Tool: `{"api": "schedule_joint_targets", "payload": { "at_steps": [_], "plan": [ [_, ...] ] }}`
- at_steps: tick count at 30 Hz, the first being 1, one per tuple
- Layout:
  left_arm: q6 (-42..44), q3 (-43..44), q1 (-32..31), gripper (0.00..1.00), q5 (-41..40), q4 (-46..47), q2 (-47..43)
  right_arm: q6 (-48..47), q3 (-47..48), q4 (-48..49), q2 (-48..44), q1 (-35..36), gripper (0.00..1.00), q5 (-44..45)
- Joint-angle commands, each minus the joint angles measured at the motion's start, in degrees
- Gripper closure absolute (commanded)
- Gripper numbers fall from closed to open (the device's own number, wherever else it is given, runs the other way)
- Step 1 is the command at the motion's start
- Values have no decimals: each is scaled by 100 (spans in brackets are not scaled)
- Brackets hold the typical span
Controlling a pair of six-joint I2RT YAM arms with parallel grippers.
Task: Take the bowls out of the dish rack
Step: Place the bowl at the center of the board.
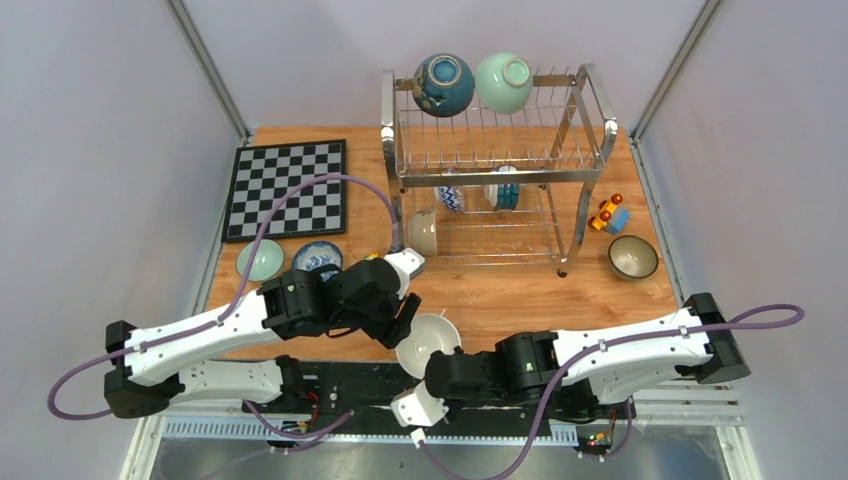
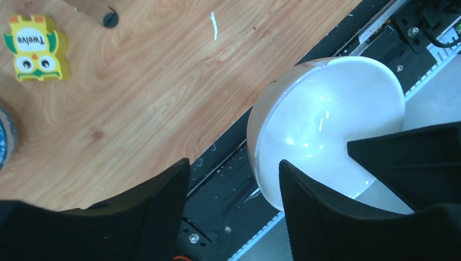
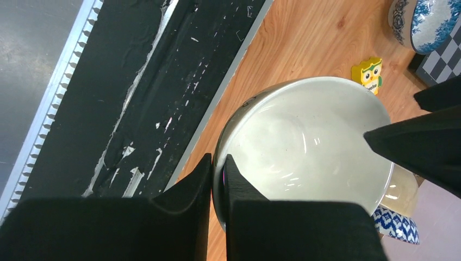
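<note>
1 white bowl (image 1: 427, 340) is hanging tilted over the table's (image 1: 520, 295) near edge, with the right gripper (image 3: 217, 168) pinching its rim. The left gripper (image 2: 232, 166) is sitting open just beside it, holding nothing. 5 more bowls (image 1: 444, 84) are resting in the dish rack (image 1: 590, 110) behind

chessboard (image 1: 287, 188) left of dish rack (image 1: 500, 176); lone bowl (image 1: 633, 256) right of rack, toy car (image 1: 607, 214) behind it.

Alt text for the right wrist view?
Right claw pinches the rim of a white bowl above the near edge of the wooden table. A yellow owl block and a blue-patterned bowl sit on the table beyond it.
</note>
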Motion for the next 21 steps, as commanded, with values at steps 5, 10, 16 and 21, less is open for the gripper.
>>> {"api": "schedule_joint_targets", "payload": {
  "at_steps": [5,10,16,21],
  "plan": [
    [-41,-210,-29,43,315,96,284,-164,345,67,43,97,100,-5],
    [-53,-276,-29,54,339,193,346,-168,369,68,85,100,100,-36],
    [-42,-318,-29,72,461,206,352,-149,360,100,128,98,100,-68],
    [-78,-353,-29,100,507,267,319,-126,360,111,117,100,100,-95]
  ]
}}
